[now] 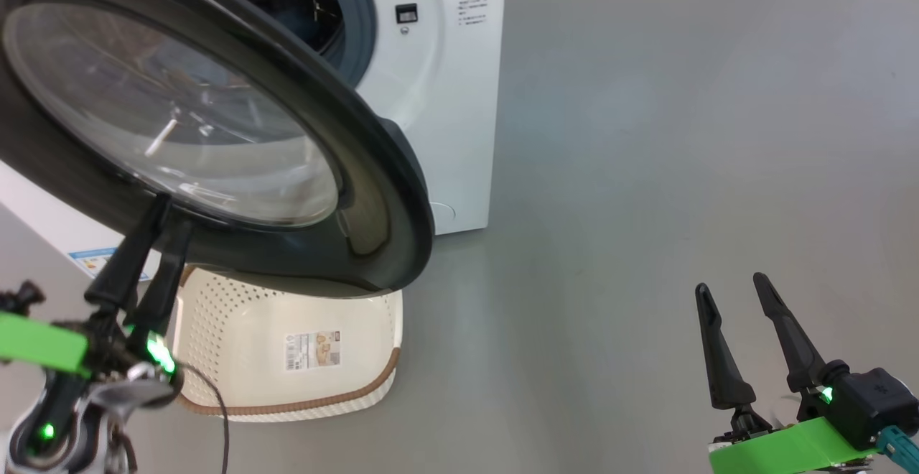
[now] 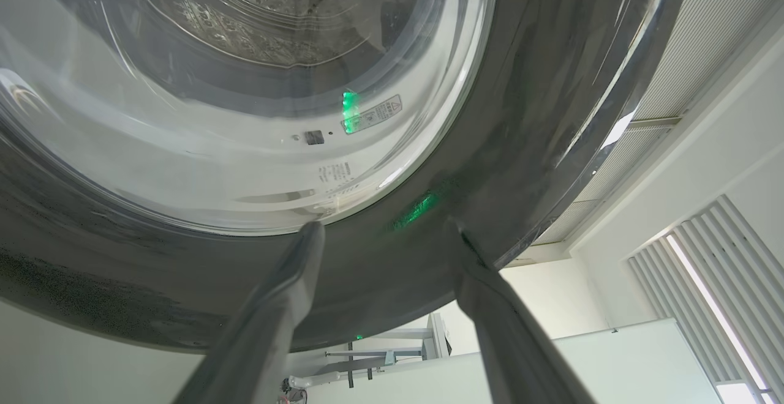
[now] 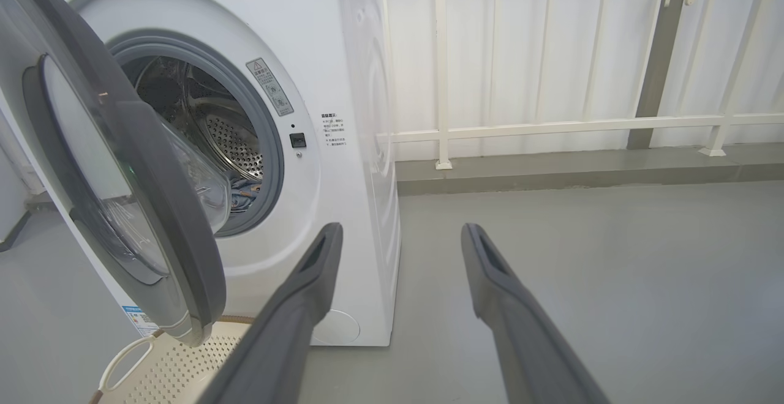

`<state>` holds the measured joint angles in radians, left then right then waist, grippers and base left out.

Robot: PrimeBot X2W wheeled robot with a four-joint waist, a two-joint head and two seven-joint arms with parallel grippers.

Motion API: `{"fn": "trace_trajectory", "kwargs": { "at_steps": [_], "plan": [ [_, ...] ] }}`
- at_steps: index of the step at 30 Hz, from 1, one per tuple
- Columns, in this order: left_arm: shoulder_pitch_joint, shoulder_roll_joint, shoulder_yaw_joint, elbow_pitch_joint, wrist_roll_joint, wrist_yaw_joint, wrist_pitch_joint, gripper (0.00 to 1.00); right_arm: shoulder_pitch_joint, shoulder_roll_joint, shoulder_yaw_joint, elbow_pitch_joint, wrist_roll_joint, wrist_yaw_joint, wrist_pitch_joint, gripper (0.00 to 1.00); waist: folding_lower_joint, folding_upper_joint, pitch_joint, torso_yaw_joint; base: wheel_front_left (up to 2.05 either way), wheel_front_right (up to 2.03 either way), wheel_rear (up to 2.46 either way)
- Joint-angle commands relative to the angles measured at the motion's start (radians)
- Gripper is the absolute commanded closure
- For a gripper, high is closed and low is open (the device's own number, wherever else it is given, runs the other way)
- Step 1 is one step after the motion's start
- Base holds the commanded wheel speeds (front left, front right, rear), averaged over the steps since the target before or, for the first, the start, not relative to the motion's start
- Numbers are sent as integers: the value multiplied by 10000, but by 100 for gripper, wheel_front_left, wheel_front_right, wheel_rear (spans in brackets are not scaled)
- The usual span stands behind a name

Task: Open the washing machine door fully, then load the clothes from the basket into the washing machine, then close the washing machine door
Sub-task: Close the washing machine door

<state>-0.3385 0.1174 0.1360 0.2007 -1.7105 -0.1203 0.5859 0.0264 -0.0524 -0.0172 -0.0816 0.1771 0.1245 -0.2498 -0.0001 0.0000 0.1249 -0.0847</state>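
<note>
At the lower left the left claw is spread open, tips against the black ring of the half-open washing machine door, I think to push it shut. The basket sits empty under the door because the clothes already lie in the washing machine. The right claw hangs open at the lower right

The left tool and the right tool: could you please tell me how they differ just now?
The left tool reaches up to the washing machine door's lower rim; the right tool hangs over the floor, clear of it. The left tool is beside the basket; the right tool is far from it. Both are open and empty.
</note>
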Motion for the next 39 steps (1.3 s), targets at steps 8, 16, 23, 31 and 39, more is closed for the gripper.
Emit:
{"fn": "trace_trajectory", "kwargs": {
  "at_steps": [8, 16, 23, 31, 39],
  "plan": [
    [1090, 71, 637, -1320, 783, -103, -855, 0, 186, -68, 262, -292, -174, 62, -120, 0, 1, 0, -198, 350, 0, 0, 0],
    [1681, -113, 813, -2356, 1949, -102, -2101, 0, 300, -81, 231, -301, -186, 62, -120, 0, 1, 0, -336, 503, 0, 0, 0],
    [2403, 176, 434, -3788, 4500, -103, -3497, 0, 381, -80, 219, -320, -223, 62, -120, 0, 1, 0, -446, 581, 0, 0, 0],
    [3613, 527, -396, -4893, 8642, 5, -5483, 0, 543, -109, 182, -328, -275, 62, -120, 0, 1, 0, -626, 799, 0, 0, 0],
    [4542, 732, -1315, -4974, 11837, 776, -6292, 0, 756, -163, 112, -311, -364, 62, -79, 0, 1, 0, -942, 1021, 0, 0, 0]
  ]
}}
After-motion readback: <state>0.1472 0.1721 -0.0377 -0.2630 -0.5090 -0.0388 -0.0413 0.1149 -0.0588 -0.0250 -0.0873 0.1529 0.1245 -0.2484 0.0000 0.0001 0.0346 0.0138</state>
